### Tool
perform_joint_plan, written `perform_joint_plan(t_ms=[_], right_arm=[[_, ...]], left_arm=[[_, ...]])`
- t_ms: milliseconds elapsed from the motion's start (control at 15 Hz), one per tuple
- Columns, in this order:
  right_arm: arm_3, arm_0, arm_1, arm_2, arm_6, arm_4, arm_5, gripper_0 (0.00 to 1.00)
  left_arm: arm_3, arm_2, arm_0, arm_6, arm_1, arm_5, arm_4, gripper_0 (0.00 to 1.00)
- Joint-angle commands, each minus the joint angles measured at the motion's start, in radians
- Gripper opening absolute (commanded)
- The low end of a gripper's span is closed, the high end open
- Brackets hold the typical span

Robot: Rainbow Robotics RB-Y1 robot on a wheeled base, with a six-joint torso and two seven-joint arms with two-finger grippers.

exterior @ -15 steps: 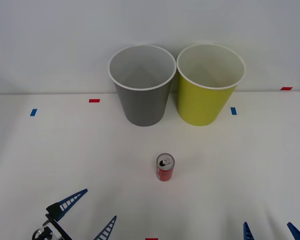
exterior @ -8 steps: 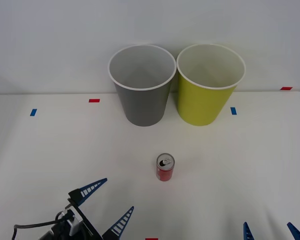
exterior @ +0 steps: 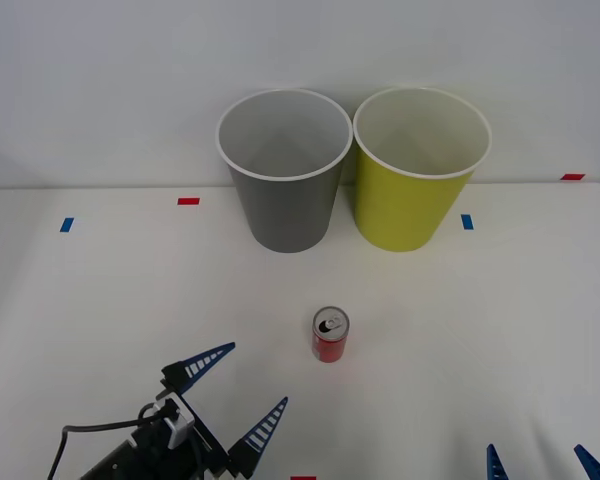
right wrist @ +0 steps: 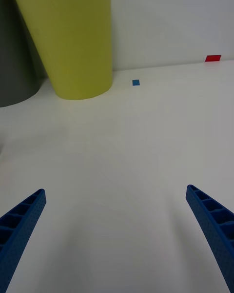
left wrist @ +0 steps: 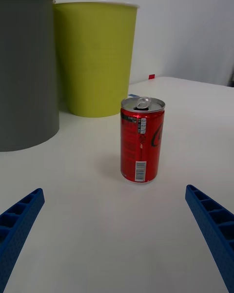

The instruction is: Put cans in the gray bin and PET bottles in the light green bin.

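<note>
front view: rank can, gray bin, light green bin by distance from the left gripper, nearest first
From the left gripper, open at the table's near edge:
1. Red can, upright mid-table, just ahead and to its right.
2. Gray bin, at the back.
3. Light green bin, at the back, right of the gray one.

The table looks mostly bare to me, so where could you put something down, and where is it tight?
The table is bare right of the red can, and on the left between the blue tape mark and the open left gripper. It is crowded at the back, where the gray bin and light green bin stand nearly rim to rim. The open right gripper waits at the near edge.
</note>
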Motion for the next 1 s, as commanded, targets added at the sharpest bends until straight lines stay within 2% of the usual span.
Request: perform_joint_plan(t_ms=[67,400,800,1000], right_arm=[[0.000,0.000,0.000,0.000,0.000,0.000,0.000,1.00],[0.000,0.000,0.000,0.000,0.000,0.000,0.000,1.00],[0.000,0.000,0.000,0.000,0.000,0.000,0.000,1.00],[0.000,0.000,0.000,0.000,0.000,0.000,0.000,1.00]], left_arm=[[0.045,-0.038,-0.063,0.000,-0.041,0.000,0.014,1.00],[0.134,-0.052,-0.139,0.000,-0.117,0.002,0.001,1.00],[0.138,-0.052,-0.182,0.000,-0.161,0.060,-0.013,1.00],[0.138,-0.085,-0.210,0.003,-0.170,0.072,0.008,1.00]])
